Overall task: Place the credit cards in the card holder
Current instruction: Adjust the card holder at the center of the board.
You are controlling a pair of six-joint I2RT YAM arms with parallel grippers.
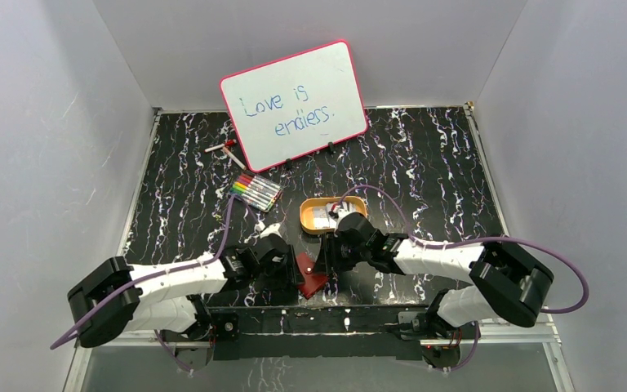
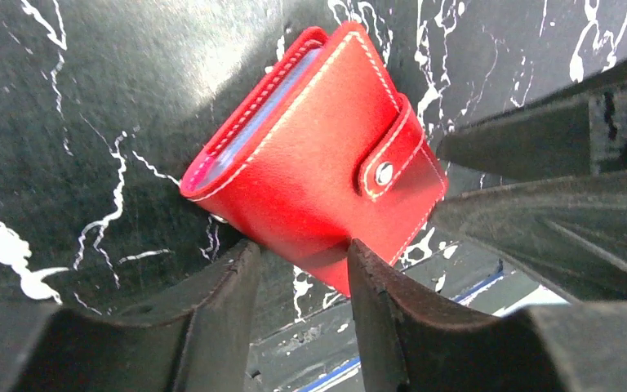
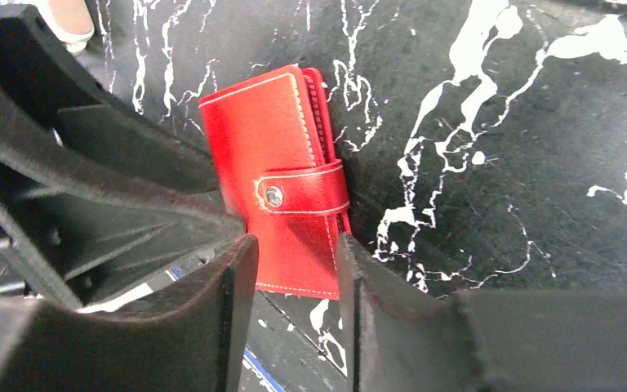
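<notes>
The card holder [image 1: 311,274] [image 2: 318,155] [image 3: 282,171] is a red stitched wallet, folded shut with its snap tab fastened, lying near the table's front edge between both arms. My left gripper [image 1: 284,267] [image 2: 298,249] stands open at its left side; one fingertip [image 2: 357,253] touches the wallet's near edge. My right gripper [image 1: 326,257] [image 3: 294,245] is open over the end by the snap tab, nothing pinched. Pale credit cards [image 1: 323,216] lie in the orange tray [image 1: 305,214] behind the right gripper.
A pink-framed whiteboard [image 1: 294,102] leans on the back wall. A colour marker set [image 1: 256,192] and a loose marker [image 1: 230,151] lie at the back left. The table's front rail [image 1: 318,314] runs just below the wallet.
</notes>
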